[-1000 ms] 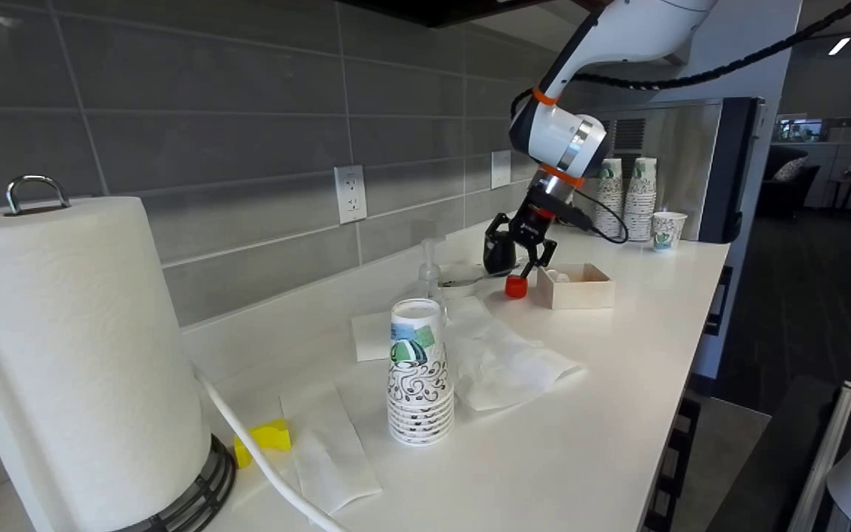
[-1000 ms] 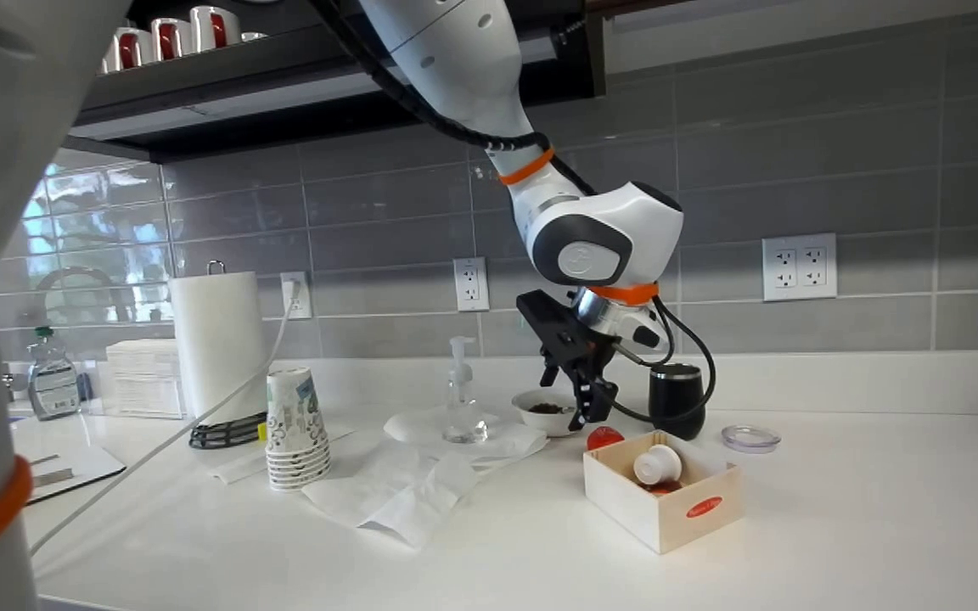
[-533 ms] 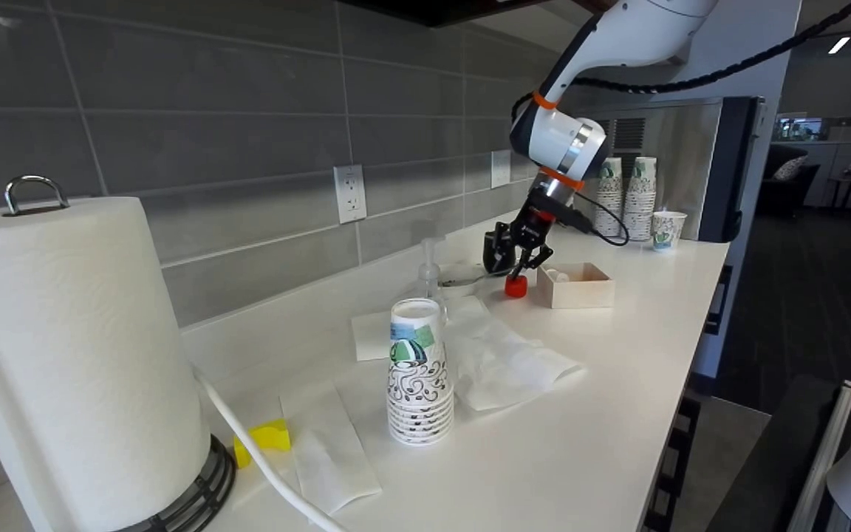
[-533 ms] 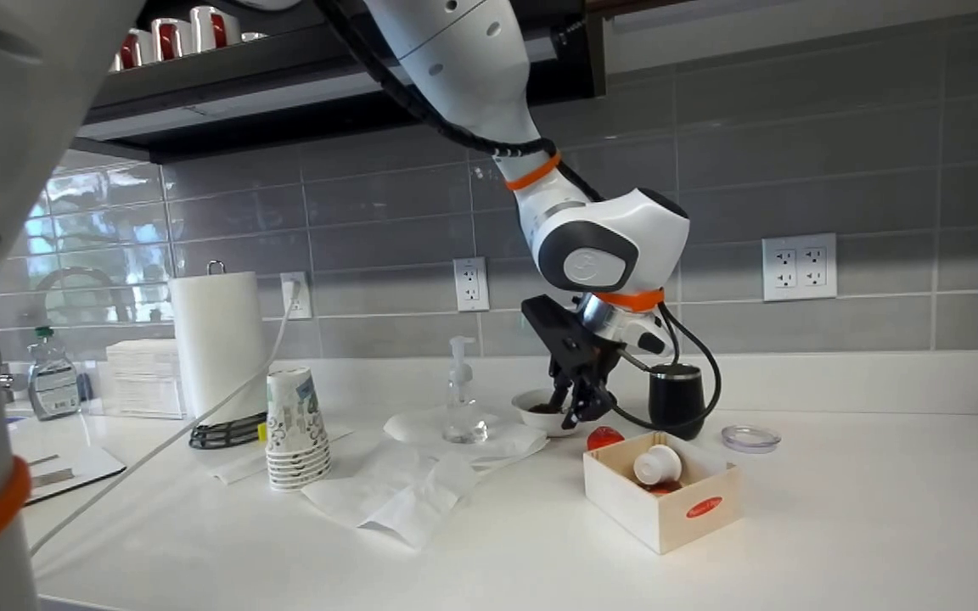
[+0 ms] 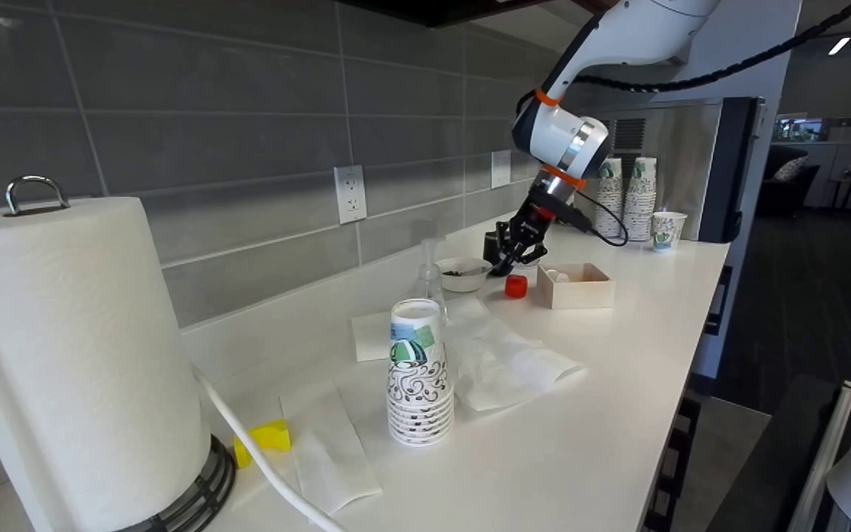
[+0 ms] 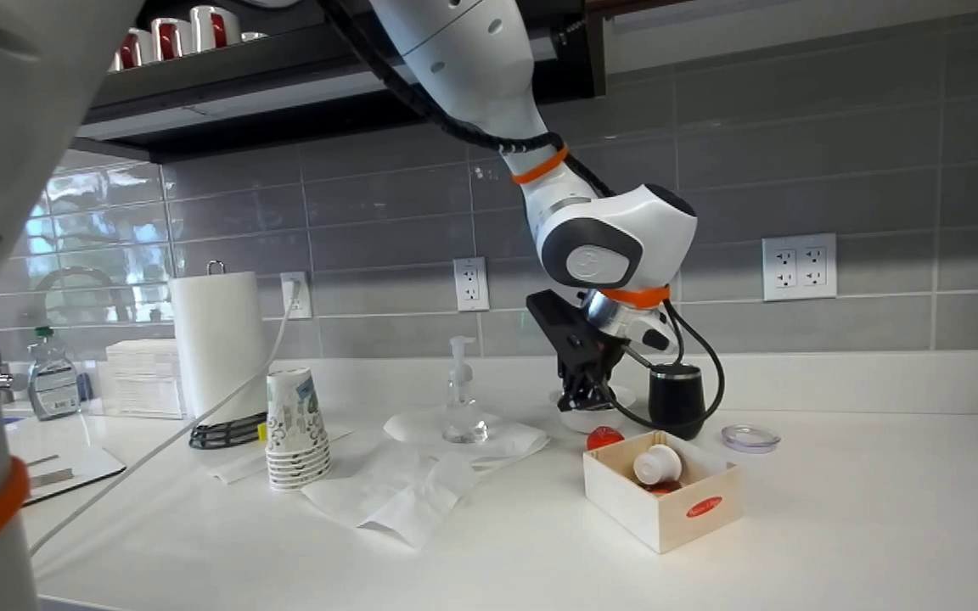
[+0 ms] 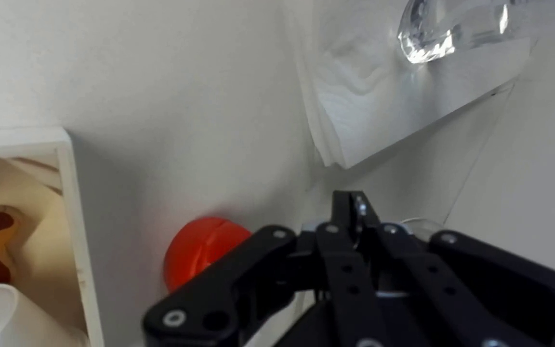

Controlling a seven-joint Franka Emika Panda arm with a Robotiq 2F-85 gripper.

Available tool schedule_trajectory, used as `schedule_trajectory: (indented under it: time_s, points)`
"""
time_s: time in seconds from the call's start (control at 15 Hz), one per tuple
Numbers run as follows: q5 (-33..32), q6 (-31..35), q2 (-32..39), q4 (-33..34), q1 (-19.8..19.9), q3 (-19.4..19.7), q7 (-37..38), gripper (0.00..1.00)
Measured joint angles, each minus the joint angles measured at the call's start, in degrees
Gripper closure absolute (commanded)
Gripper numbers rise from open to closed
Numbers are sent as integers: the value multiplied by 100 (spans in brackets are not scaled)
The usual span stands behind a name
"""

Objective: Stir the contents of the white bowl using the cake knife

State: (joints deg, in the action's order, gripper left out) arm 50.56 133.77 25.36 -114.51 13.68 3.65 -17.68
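Note:
The white bowl [image 5: 466, 282] with dark contents sits near the back wall; my gripper [image 5: 501, 267] is low at its side, fingertips close to the rim. In an exterior view the gripper [image 6: 578, 406] covers much of the white bowl [image 6: 579, 421]. Seen from the wrist, the gripper's tips [image 7: 350, 194] are shut, and a thin bright metal strip of what looks like the cake knife [image 7: 362, 207] shows between them. The rest of the knife is hidden by the fingers, and the wrist view hides most of the bowl.
Close by are a red object [image 7: 200, 250], an open wooden box [image 6: 663, 509] and a black tumbler [image 6: 676, 399]. A soap dispenser [image 6: 463, 424] stands on paper napkins [image 6: 408, 501]. A clear lid [image 6: 750, 438] lies on the counter. Stacked paper cups [image 5: 420, 384] stand farther along.
My fingers have come together from wide open. The bowl has slid towards the black tumbler. The utensil handle that stretched from bowl to gripper no longer shows in the exterior views.

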Motion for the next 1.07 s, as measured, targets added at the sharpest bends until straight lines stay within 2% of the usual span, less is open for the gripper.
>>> schedule_trajectory:
  time_s: [0.73, 1.07]
  points:
    - [-81, -55, -584, -157, -57, 15, 48, 99]
    - [-87, -720, -687, -122, -11, 150, 287, 99]
